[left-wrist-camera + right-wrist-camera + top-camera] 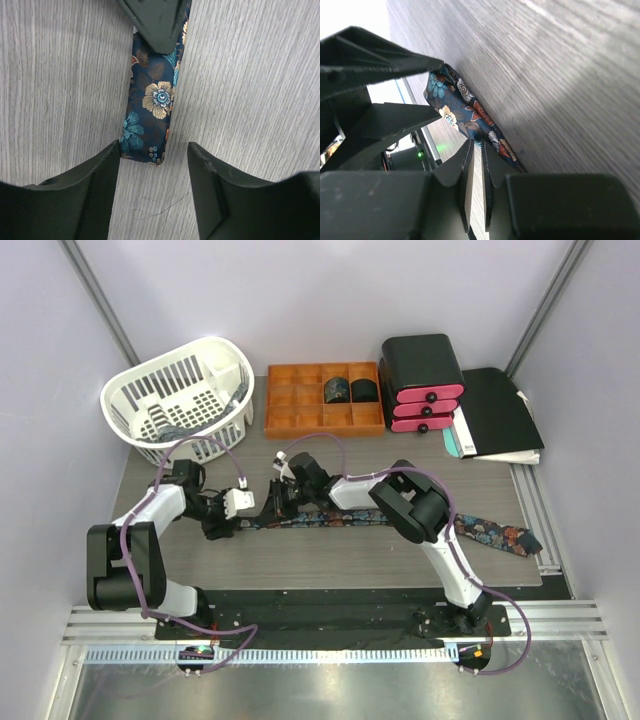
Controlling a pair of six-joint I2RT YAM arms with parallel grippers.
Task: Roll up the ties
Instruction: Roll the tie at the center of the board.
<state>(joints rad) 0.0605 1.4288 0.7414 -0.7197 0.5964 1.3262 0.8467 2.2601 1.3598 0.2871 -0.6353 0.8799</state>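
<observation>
The tie (490, 532) lay flat across the middle of the counter (330, 560), parallel to its near edge, with its broad end toward the right edge and its narrow end left of centre. The left hand (154, 147) stood with fingers apart, straddling that narrow tip. The right hand (475, 150) had its fingers together over the fabric just beyond, apparently pinching it. To start the roll well, the tip probably needed pinching squarely and folding over tightly while the other hand kept the strip straight. No brand, label or writing could be read.
</observation>
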